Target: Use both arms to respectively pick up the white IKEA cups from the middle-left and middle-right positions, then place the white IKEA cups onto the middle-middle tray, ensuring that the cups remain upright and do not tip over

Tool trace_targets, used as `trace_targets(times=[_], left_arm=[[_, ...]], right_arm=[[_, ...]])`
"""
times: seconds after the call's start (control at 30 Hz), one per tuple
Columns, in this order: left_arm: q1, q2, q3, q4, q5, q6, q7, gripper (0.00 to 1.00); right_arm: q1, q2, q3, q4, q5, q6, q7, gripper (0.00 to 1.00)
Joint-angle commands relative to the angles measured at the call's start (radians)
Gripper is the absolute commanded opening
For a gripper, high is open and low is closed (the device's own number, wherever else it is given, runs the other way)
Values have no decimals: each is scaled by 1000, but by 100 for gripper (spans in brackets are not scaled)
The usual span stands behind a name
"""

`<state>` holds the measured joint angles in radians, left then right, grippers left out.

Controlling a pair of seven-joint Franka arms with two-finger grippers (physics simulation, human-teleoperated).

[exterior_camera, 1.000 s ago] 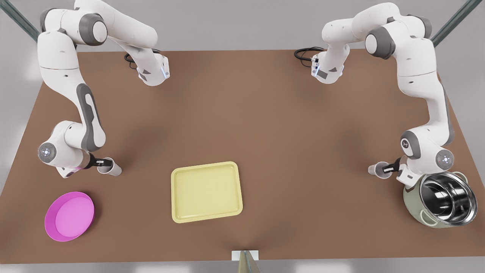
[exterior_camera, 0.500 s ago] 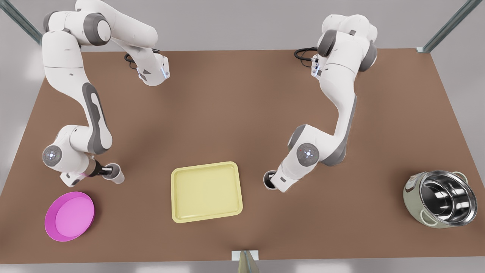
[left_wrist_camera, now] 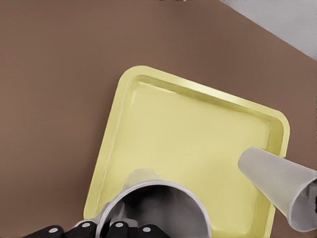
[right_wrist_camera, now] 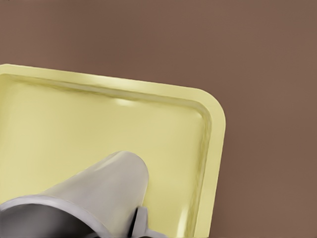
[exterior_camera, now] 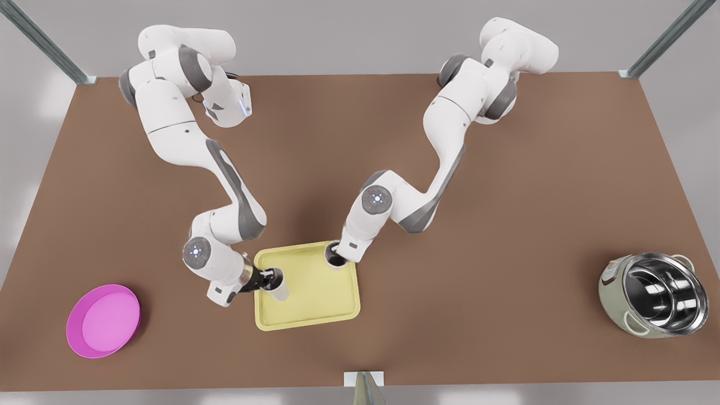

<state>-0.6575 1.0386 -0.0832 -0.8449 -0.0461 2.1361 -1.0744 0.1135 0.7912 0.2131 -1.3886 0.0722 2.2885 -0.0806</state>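
Bright, even, shadowless overall — soft dark smudges under the arms (exterior_camera: 225, 185), faint glare along the tray (right_wrist_camera: 148, 94) rim.

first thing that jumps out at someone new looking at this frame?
Both arms converge on the yellow tray at the table's middle, each carrying a white cup. The right gripper holds its cup over the tray's edge on the front view's left; the left gripper holds its cup at the tray's far corner. Off to the sides sit a pink plate and a steel-lined pot.
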Motion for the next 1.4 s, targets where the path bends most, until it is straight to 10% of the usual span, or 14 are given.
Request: trace_targets(times=[0.0,0.37,0.43,0.77,1.07,1.3,1.37], left_arm=[[-1,11,-3,0,-3,116,-426,21],[-10,60,-3,-8,3,117,-423,21],[-10,69,-3,-8,3,117,-423,21],[-14,80,-3,-16,5,107,-427,27],[-13,81,-3,-16,5,108,-426,74],[-13,80,-3,-16,6,107,-427,78],[-13,61,-1,-16,6,59,-435,96]], right_arm=[[2,14,0,5,-2,36,179,21],[-3,34,-1,-20,-5,40,180,27],[-5,42,-1,-20,-11,42,176,100],[-6,37,-1,-15,-12,40,162,100],[-31,-98,-1,-18,-11,-158,120,100],[-49,-175,-8,-9,-11,-264,38,100],[-58,-254,-30,-12,-26,-383,35,100]])
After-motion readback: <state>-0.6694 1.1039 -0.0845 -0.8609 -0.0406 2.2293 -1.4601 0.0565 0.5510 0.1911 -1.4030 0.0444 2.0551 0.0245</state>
